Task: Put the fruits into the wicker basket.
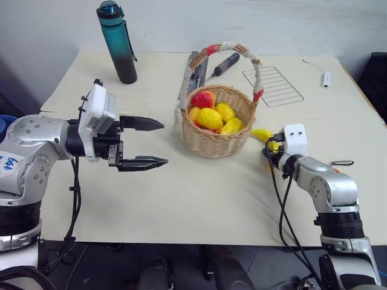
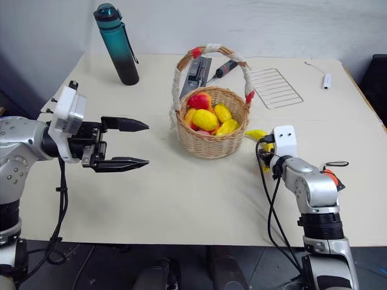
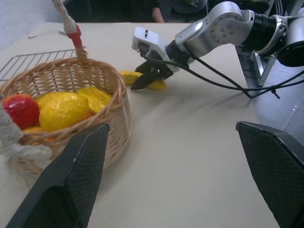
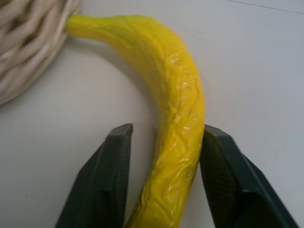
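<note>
Head stereo pair: looks forward and down over the table (image 1: 181, 205), wicker basket (image 1: 214, 142) near centre. Left wrist view: low, level, close beside the basket, facing across it to the right gripper (image 3: 147, 80). Right wrist view: very close, above the banana (image 4: 175, 118) touching the basket's wall. All views share the basket.

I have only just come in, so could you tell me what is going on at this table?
The robot is putting fruits into the wicker basket, which already holds a red one and several yellow ones. The banana lies on the table beside the basket, one tip against its woven wall. The right gripper straddles the banana, one finger against it and a gap at the other, so the grip is not yet firm. The left gripper hangs open left of the basket, holding nothing.
</note>
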Motion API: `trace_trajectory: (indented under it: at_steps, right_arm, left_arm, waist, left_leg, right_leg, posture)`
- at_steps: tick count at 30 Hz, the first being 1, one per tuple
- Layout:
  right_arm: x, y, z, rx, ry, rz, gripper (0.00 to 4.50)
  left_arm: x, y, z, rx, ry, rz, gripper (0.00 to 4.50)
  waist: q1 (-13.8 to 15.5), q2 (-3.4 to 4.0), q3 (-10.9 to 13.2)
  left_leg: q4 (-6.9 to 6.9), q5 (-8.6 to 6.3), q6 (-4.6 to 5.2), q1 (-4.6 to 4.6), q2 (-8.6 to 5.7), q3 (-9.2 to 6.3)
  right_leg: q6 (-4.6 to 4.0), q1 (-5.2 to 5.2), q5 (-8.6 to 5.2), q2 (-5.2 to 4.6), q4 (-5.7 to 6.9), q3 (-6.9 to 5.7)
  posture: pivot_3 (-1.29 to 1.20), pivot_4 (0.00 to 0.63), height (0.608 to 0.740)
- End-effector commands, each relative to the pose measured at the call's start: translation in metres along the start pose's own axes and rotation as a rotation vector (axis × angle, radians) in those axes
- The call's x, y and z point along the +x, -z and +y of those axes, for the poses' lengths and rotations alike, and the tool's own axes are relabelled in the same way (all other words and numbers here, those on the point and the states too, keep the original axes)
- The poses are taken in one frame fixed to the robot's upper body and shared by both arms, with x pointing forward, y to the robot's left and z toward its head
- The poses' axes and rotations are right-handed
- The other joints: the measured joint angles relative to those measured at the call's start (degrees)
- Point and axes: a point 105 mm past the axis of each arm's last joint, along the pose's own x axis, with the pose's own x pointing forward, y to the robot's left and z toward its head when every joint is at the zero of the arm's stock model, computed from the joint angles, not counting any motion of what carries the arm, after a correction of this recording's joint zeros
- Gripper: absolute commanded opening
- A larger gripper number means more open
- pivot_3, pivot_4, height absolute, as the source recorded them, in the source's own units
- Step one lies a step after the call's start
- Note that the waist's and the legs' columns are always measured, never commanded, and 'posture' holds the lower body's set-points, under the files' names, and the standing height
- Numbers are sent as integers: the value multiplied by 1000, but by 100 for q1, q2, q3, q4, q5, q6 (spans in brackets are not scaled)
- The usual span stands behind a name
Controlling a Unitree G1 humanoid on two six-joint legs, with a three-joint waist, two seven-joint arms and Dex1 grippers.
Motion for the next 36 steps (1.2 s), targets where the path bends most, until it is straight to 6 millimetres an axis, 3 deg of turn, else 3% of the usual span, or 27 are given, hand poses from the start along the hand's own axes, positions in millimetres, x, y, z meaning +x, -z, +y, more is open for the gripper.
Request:
trace_trajectory:
  at_steps: [1, 3, 9, 11, 15, 17, 21, 25, 29, 34, 36]
  right_arm:
    - [-9, -8, -11, 2, 33, -51, 778]
    - [-19, -8, -23, 4, 55, -58, 481]
    - [-51, -21, -55, 21, 85, -100, 481]
    - [-66, -34, -41, -8, -51, -145, 481]
    - [-111, -48, 39, -139, -553, -160, 481]
    - [-120, -58, 63, -167, -662, -188, 481]
    - [-112, -83, 95, -171, -696, -253, 481]
    - [-78, -124, 127, -113, -598, -343, 481]
    - [-49, -145, 132, -124, -442, -392, 481]
    - [-27, -151, 133, -223, -316, -431, 481]
    - [-25, -148, 137, -213, -334, -428, 1239]
  left_arm:
    - [1, -13, -3, 49, 15, -30, 4500]
    - [2, -15, -3, 52, 20, -39, 4500]
    - [3, -19, -2, 57, 25, -58, 4500]
    - [4, -19, -2, 57, 28, -62, 4500]
    - [2, -18, -3, 52, 30, -60, 4500]
    - [2, -18, -1, 51, 25, -60, 4500]
    - [4, -17, 0, 52, 19, -58, 4500]
    - [3, -18, -2, 52, 9, -57, 4500]
    - [1, -18, 0, 60, -14, -54, 4500]
    - [1, -21, 0, 65, -27, -66, 4500]
    - [1, -21, 1, 66, -31, -68, 4500]
  waist:
    - [-7, 0, 0]
    - [0, 1, 0]
    - [5, 2, 0]
    - [3, 3, 1]
    - [-40, 3, 1]
    - [-60, 3, 1]
    - [-58, 1, 1]
    - [-102, 0, 0]
    - [-57, 0, 0]
    - [-18, 0, 0]
    - [-16, 0, 0]
  left_leg:
    - [-3, 1, -1, 2, 0, 0]
    - [-9, 4, -7, 6, 0, 0]
    - [-8, 7, -8, 6, -3, 0]
    - [-10, 6, -7, 7, -4, 0]
    - [-20, 1, -2, 16, 7, -2]
    - [-20, 1, -4, 19, 15, -7]
    - [-18, 8, -5, 16, 10, -10]
    - [-17, 13, -14, 13, 10, -6]
    - [-24, 28, -39, 3, 12, -11]
    - [-24, 18, -23, -16, 8, -3]
    - [-24, 16, -20, -18, 8, -2]
  right_leg:
    - [0, 0, 0, 1, 1, 0]
    - [0, 1, 0, 1, 1, 0]
    - [0, 3, 0, 0, 0, 4]
    - [0, 2, 0, 1, 1, 3]
    - [1, 4, -1, 16, 2, 4]
    - [-1, 6, 0, 26, 6, 5]
    - [-8, 5, 4, 23, 4, 7]
    - [-13, -2, 5, 21, 8, 10]
    - [-26, -14, -2, 22, 6, 3]
    - [-21, -18, -1, 5, -20, -7]
    - [-19, -18, 0, 2, -21, -9]
  posture:
    - [0, 150, 740]
    - [0, 150, 740]
    - [0, 150, 740]
    - [0, 150, 740]
    - [0, 150, 740]
    - [0, 150, 740]
    - [0, 150, 740]
    - [0, 150, 740]
    - [0, 150, 740]
    - [0, 150, 740]
    - [0, 150, 740]
